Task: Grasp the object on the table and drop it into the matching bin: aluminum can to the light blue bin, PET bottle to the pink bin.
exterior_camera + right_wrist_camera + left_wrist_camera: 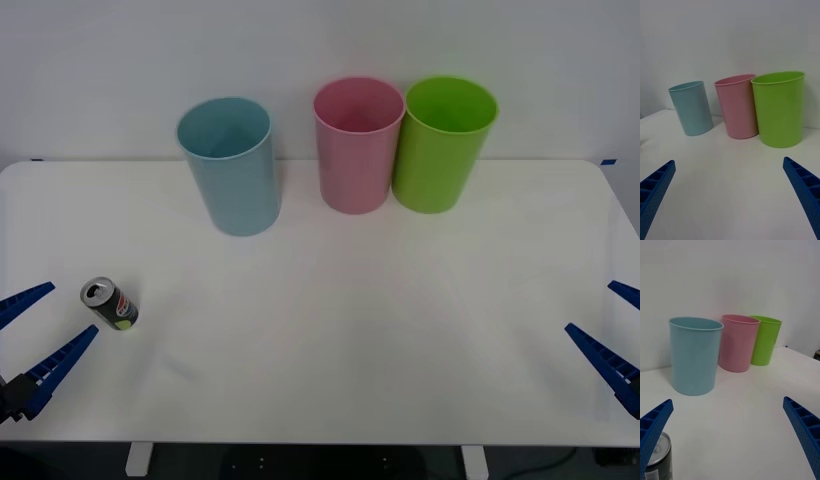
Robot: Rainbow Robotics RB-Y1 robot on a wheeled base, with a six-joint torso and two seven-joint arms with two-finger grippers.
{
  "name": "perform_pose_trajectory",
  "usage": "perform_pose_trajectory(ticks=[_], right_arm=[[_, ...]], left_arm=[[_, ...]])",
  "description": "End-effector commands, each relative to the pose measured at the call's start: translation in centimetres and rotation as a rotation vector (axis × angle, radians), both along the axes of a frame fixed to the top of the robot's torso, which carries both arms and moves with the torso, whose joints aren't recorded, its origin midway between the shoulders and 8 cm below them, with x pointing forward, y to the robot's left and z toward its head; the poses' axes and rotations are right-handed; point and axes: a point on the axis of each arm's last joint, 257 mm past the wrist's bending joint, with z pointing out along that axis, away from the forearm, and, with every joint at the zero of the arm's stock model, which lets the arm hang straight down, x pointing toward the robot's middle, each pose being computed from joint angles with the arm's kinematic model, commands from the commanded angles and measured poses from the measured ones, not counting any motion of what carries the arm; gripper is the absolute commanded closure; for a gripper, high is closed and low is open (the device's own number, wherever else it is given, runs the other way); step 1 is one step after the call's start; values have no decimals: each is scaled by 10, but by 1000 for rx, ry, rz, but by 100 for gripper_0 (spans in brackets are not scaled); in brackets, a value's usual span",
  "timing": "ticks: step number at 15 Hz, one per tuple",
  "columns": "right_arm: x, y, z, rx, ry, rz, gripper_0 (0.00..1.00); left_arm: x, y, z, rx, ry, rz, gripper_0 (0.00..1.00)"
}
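Two grippers wait, jaws spread: left gripper (32,340) well above the level of the upright aluminum can (110,304) on the worktop (340,330), near the light blue bin (232,165); right gripper (618,335) well apart.

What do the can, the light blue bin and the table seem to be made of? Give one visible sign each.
Can: likely aluminium, with a shiny silver top and a printed dark wall.
Light blue bin: probably plastic, one even colour, thin rim, smooth semi-matte wall.
Table: smooth white top with a soft sheen, perhaps laminate; its core cannot be told.
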Motion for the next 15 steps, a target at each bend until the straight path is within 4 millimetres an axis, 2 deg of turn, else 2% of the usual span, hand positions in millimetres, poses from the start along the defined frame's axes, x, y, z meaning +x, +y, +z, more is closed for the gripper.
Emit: perform_pose_trajectory(ticks=[1,2,6,11,15], right_arm=[[0,0,0,0,0,0,0],[0,0,0,0,0,0,0],[0,0,0,0,0,0,0],[0,0,0,0,0,0,0],[0,0,0,0,0,0,0]], left_arm=[[0,0,0,0,0,0,0],[0,0,-5,-32,5,16,0],[1,0,1,-42,-8,12,0],[-3,17,-12,-30,24,80,0],[-3,42,-30,-13,71,193,0]])
